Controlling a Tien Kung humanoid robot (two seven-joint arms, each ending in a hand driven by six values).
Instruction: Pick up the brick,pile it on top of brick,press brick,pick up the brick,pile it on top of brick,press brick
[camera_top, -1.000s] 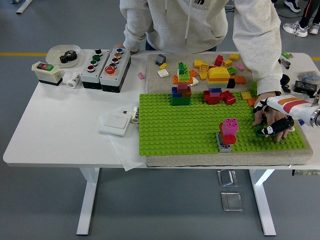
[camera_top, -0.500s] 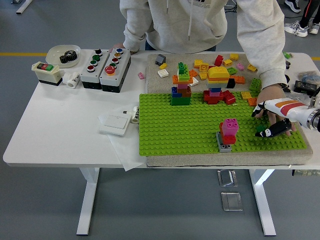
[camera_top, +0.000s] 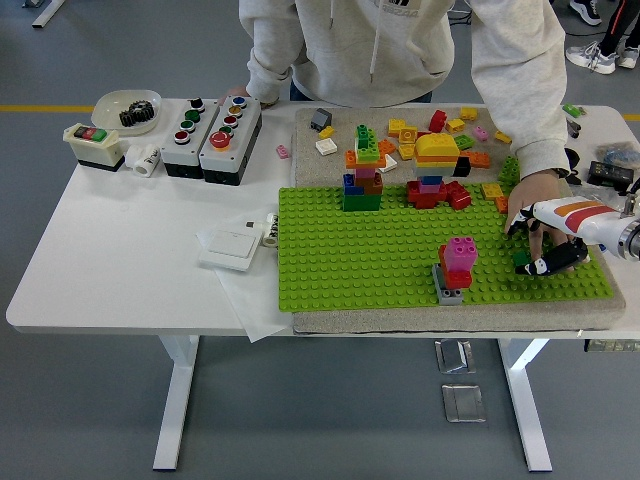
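My right robot hand (camera_top: 545, 262) reaches in from three o'clock over the green baseplate (camera_top: 380, 250), its dark fingers (camera_top: 560, 257) open around a small green brick (camera_top: 521, 261) that sits low over the plate's right end. A person's hand (camera_top: 532, 203) lies right at my white wrist, at about twelve o'clock from the brick, touching or nearly touching my robot hand; the person's grey sleeve (camera_top: 515, 80) comes down from the top of the frame. At nine o'clock from the green brick, near but apart, stands a small stack (camera_top: 455, 268) on the plate: a grey brick at the bottom, red above it, pink on top. Further back on the plate, at about eleven o'clock, are a blue, green and brown stack (camera_top: 362, 187) and a red cluster (camera_top: 436, 190). Loose bricks (camera_top: 440, 135) in yellow, orange, red and green lie scattered on the beige mat (camera_top: 330, 165) beyond the plate. On the left half of the white table (camera_top: 120, 260) sit two grey button boxes (camera_top: 212, 140), a smaller switch box (camera_top: 94, 145), a white bowl (camera_top: 126, 108) holding dark gears, and a flat white switch plate (camera_top: 235, 243). The person's other hand (camera_top: 236, 96) rests at the table's far edge behind the button boxes.
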